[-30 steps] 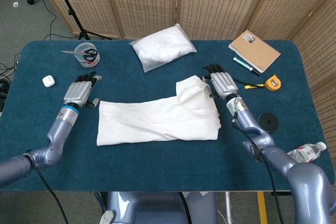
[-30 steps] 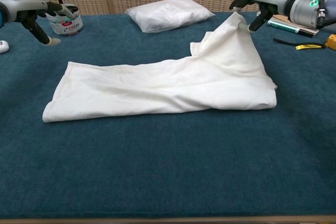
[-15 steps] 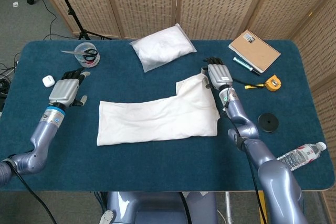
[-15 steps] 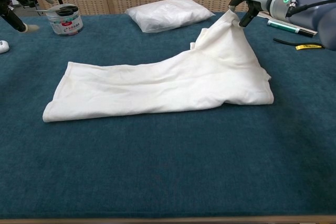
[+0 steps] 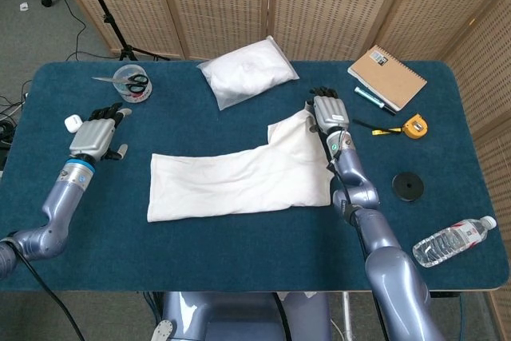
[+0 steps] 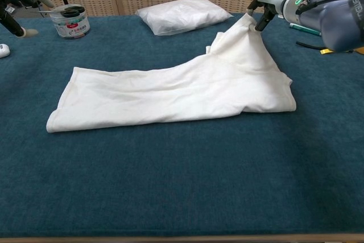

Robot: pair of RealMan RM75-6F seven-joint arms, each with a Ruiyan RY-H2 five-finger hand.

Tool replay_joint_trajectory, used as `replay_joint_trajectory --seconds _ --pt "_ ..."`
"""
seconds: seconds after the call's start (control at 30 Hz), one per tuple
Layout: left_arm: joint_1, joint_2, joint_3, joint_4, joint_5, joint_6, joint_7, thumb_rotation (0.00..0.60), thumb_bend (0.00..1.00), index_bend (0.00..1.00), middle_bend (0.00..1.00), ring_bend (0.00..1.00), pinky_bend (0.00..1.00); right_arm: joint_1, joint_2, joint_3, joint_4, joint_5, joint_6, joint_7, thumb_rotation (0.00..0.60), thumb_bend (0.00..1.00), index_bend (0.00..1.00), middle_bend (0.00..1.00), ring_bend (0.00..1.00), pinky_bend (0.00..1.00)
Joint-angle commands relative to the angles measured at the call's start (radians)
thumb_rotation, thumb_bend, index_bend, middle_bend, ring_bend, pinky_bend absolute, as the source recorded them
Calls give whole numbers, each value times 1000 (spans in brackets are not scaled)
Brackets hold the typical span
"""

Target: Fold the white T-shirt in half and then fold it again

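The white T-shirt lies as a long band on the table, its far right corner lifted, pinched by the right hand, which has drawn it further inward and back: the first fold is just ending. Beyond, the left hand has retreated outward, fingers loosely spread, holding nothing.

Head view looks steeply down; chest view low, across the same table.
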Motion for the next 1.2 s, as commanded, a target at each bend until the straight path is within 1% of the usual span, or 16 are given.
replay_joint_trajectory --seconds 0.03,0.07,0.1,0.13,0.2,0.3,0.47,0.63,0.83,0.93,1.0,1.03,1.07,1.2 --pt "-1 -2 -1 8 0 -3 -3 600 424 0 0 0 0 -2 -15 -3 20 0 -6 -44 600 254 409 74 0 19" --pt "-2 -2 -2 10 1 -4 -4 600 424 0 0 0 0 -3 -14 -4 21 0 -10 -54 600 95 207 31 0 13" --pt "-2 -3 -2 12 1 -4 -3 600 425 0 0 0 0 -3 -16 1 26 5 -3 -66 600 27 99 9 0 9" --pt "-3 -2 -2 13 1 -5 -4 600 425 0 0 0 0 -3 -17 4 27 8 5 -70 600 0 8 0 0 3" --pt "-2 -1 -4 13 2 -7 -10 600 425 0 0 0 0 -5 -19 16 29 19 46 -89 600 0 0 0 0 0" --pt "1 0 -6 13 5 -7 -15 600 426 0 0 0 0 -6 -12 16 24 18 72 -119 600 0 0 0 0 0" --pt "13 10 -2 -8 27 3 -26 600 425 0 0 0 0 -19 15 20 -14 20 128 -132 600 0 0 0 0 0" --pt "33 27 18 -48 65 23 -21 600 427 0 0 0 0 -80 71 -28 -98 -34 232 -104 600 0 0 0 0 0" --pt "50 33 46 -78 93 41 0 600 426 0 0 0 0 -182 153 -86 -223 -98 373 -72 600 0 0 0 0 0" --pt "58 29 57 -86 99 51 10 600 427 0 0 0 0 -241 206 -114 -305 -125 448 -74 600 0 0 0 0 0" --pt "68 22 72 -92 102 62 25 600 427 0 0 0 0 -326 274 -141 -416 -144 535 -83 600 0 0 0 0 0" --pt "74 19 77 -95 105 75 32 600 426 0 0 0 0 -379 317 -162 -494 -163 604 -88 600 0 0 0 0 0" --pt "78 17 78 -98 105 87 38 600 426 0 0 0 0 -414 357 -174 -565 -172 643 -103 600 0 0 0 0 0" --pt "91 11 84 -111 104 127 68 600 427 0 0 0 0 -526 490 -200 -827 -162 727 -194 600 0 0 0 0 0"
